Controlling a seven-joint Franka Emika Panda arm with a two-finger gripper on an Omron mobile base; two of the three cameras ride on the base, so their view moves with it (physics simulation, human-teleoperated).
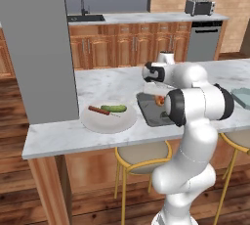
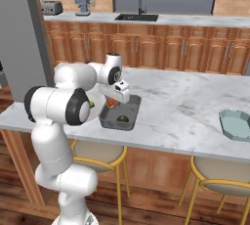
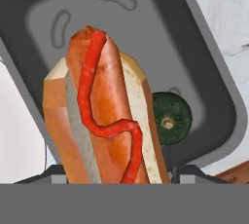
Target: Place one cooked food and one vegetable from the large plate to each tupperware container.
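My gripper (image 1: 158,99) hangs over the dark grey tupperware container (image 1: 150,115), shut on a hot dog (image 3: 104,116) in a bun with a red sauce line. In the hand view the hot dog stands upright between my fingertips (image 3: 186,172) above the container's floor (image 3: 146,28). A round dark green vegetable (image 3: 170,118) lies inside that container. To the left, the large plate (image 1: 105,123) holds a reddish sausage (image 1: 99,110) and a green cucumber (image 1: 114,107). The pale blue-grey tupperware container (image 2: 237,123) sits far to the right on the counter.
The marble counter edge (image 1: 97,143) runs in front of the plate, with yellow-legged stools (image 1: 141,158) below it. A grey pillar (image 1: 41,48) stands at the counter's left end. The back counter carries a sink (image 1: 85,17) and a toaster (image 1: 199,7).
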